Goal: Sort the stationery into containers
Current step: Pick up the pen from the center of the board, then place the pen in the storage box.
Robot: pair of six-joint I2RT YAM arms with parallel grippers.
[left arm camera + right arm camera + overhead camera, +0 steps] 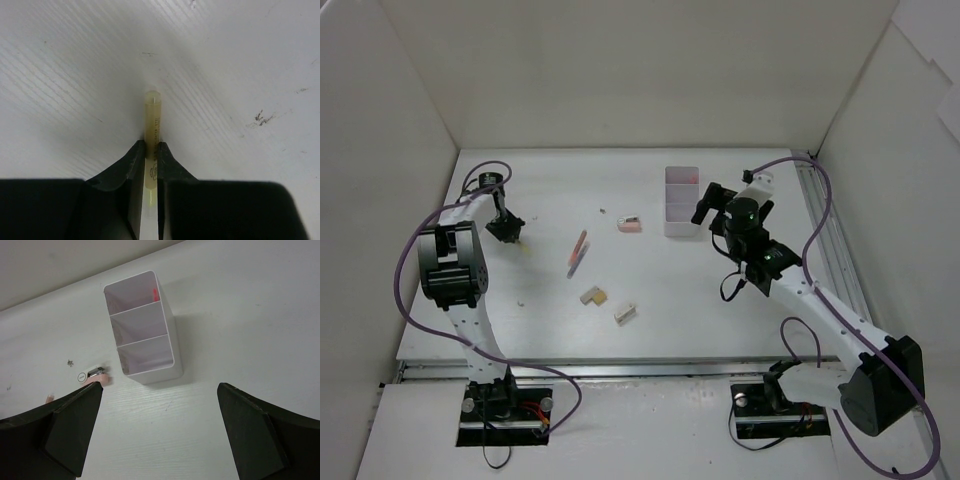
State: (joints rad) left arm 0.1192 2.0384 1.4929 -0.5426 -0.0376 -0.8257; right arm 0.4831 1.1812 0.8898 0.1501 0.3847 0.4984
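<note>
Jaws on the left arm are pinched narrow on a pale yellow translucent pen-like stick (152, 117). Its rounded end pokes past the tips, low over the white surface (670, 300) at far left. Jaws on the right arm gape wide and hold nothing, near the white three-compartment plastic box (171, 340). Something red (154, 294) stands in the box's far compartment. An orange-pink stick, a blue-purple stick, a pale pink eraser block (630, 226), a tan L-shaped block (593, 295) and a cream block (625, 314) lie mid-surface.

Table (225, 60) was matt white, finely ribbed; box (171, 347) was smooth white plastic; stick (152, 120) looked glossy, translucent yellowish.
</note>
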